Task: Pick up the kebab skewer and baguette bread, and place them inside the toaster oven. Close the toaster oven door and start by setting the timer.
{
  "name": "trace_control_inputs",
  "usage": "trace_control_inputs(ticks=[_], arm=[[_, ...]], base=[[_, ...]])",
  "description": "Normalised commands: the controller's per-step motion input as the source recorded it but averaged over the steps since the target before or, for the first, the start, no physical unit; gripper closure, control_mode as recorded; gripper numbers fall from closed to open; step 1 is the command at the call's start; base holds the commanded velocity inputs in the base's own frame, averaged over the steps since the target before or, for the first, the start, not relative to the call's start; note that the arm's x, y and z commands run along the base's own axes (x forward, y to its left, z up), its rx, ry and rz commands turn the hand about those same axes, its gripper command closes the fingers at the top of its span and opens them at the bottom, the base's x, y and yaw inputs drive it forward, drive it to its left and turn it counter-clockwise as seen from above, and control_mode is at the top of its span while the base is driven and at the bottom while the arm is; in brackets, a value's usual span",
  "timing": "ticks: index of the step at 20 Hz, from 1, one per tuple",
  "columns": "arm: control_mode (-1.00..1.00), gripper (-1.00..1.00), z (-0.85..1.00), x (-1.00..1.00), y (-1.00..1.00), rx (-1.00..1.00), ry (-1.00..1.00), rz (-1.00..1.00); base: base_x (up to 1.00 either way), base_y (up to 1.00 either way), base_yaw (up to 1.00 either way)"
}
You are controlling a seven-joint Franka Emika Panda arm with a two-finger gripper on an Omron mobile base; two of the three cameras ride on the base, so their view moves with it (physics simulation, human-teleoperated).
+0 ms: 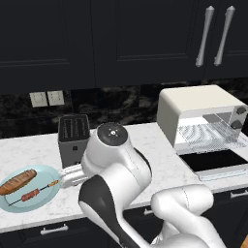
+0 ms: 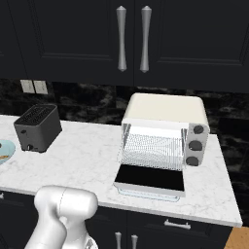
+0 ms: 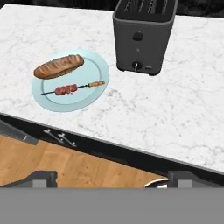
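Observation:
The baguette bread and the kebab skewer lie side by side on a pale blue plate on the marble counter. My gripper is open, its fingertips far apart with nothing between them; the plate lies ahead of them, well apart. In the left base view the baguette bread and the kebab skewer sit on the plate at the far left, with my hand just right of its rim. The toaster oven stands at the right, its door folded down flat, the wire rack bare.
A dark grey slot toaster stands behind the plate, close to my arm. Its front shows in the hand view. The toaster oven has three knobs on its right side. Dark cabinets hang above the counter; its front edge drops to a wood floor.

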Motion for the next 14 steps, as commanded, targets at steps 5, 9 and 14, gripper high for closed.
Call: trace_control_inputs(ticks=[5, 9, 14], arm=[[-1.0, -1.0, -0.03, 0.19, 0.3, 0.09, -0.06, 0.0], [-1.0, -1.0, -0.18, 0.37, 0.1, 0.14, 0.0, 0.0], [-1.0, -1.0, -0.11, 0.54, 0.42, 0.14, 0.05, -0.06]], base=[[0.0, 0.0, 0.0], [0.0, 0.0, 0.0], [0.0, 0.0, 0.0]])
